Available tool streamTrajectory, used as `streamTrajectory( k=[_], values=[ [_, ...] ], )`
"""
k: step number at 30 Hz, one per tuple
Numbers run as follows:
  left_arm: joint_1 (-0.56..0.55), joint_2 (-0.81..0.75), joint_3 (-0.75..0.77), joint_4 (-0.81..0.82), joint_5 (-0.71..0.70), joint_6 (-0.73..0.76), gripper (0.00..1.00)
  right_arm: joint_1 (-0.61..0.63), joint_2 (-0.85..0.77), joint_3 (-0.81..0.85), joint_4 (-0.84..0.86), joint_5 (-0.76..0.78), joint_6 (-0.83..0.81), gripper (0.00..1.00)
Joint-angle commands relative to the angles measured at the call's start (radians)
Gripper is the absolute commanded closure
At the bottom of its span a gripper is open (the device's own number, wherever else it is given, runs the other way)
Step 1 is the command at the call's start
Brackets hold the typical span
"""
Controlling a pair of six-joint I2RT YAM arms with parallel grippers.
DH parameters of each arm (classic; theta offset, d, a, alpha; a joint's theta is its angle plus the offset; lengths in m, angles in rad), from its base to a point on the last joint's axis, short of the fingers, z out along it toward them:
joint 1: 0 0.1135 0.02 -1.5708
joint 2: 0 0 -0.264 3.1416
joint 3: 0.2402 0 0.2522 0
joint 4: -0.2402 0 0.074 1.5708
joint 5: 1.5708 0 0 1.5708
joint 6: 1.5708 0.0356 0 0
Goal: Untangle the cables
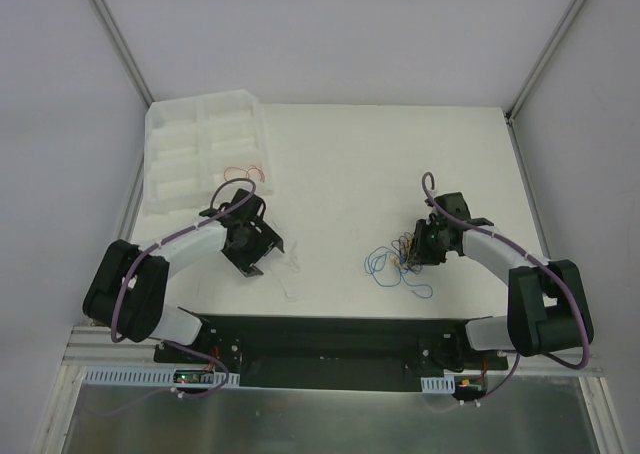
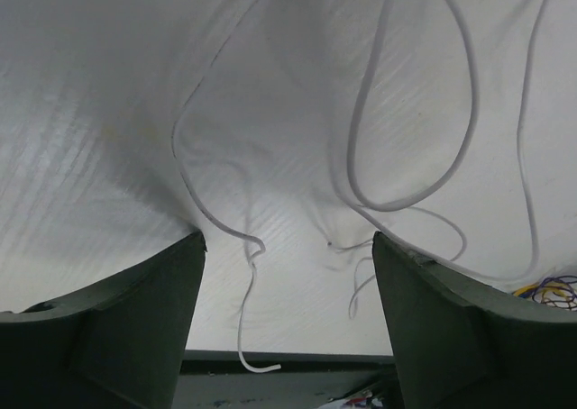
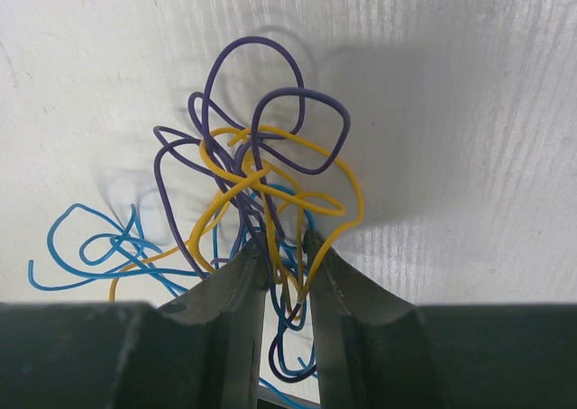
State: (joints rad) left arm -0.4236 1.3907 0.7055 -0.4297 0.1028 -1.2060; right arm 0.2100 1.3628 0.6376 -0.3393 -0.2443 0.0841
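Cables (image 3: 261, 184): small tangle of thin purple, yellow and blue strands, lying on white table (image 1: 350, 154) at front right, just ahead of R arm. In top view, tangle (image 1: 405, 257) sits at R gripper (image 1: 422, 246) tip. Blue loops (image 3: 122, 242) trail out of the knot to one side, flat on the surface. Purple loops stand up highest in R wrist view, w/ yellow crossing through them.

R gripper (image 3: 287, 265): clamped on the tangle. Fingers nearly together, yellow + blue strands pinched between pads, more strands spilling out past the tips.

L gripper (image 2: 287, 242): released, fingers wide apart, nothing between them. It hangs low over the table at front left (image 1: 255, 254). Below it lie white wires (image 2: 406, 112), long slack loops on the surface, ends loose. Can't tell whether the tips touch them. In L wrist view the coloured tangle (image 2: 550, 292) shows at far lower right, right beside the white loops.

Also: a thin red wire (image 1: 243, 171) lies loose on the near right part of white compartment tray (image 1: 205, 124), at table's far left corner, just beyond L arm. Exact compartment not clear. Thick purple harness cables run along both arms.
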Motion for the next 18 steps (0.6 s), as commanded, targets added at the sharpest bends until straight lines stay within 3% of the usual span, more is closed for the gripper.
streamTrajectory(
  k=[1,3,4,5,9,11,13,18],
  values=[
    [0.011,0.063,0.028,0.063,-0.020,0.045,0.28,0.008,0.024,-0.001,-0.029,0.017,-0.026,0.73],
    [0.011,0.074,0.031,0.055,-0.041,0.031,0.35,0.011,0.025,-0.001,-0.029,0.017,-0.026,0.72],
    [0.011,0.080,0.034,0.046,-0.055,0.016,0.47,0.011,0.025,0.000,-0.029,0.017,-0.024,0.72],
    [0.011,0.088,0.038,0.036,-0.067,0.005,0.51,0.009,0.025,-0.001,-0.029,0.017,-0.026,0.73],
    [0.000,0.132,0.081,0.008,-0.078,0.022,0.32,0.011,0.027,-0.001,-0.029,0.017,-0.024,0.72],
    [0.000,0.149,0.106,-0.024,-0.097,0.029,0.28,0.011,0.025,-0.001,-0.030,0.019,-0.024,0.72],
    [0.000,0.159,0.126,-0.050,-0.127,0.036,0.27,0.011,0.027,0.000,-0.029,0.019,-0.024,0.72],
    [-0.017,0.180,0.195,-0.112,-0.193,0.046,0.38,0.011,0.028,0.000,-0.029,0.019,-0.024,0.73]
  ],
)
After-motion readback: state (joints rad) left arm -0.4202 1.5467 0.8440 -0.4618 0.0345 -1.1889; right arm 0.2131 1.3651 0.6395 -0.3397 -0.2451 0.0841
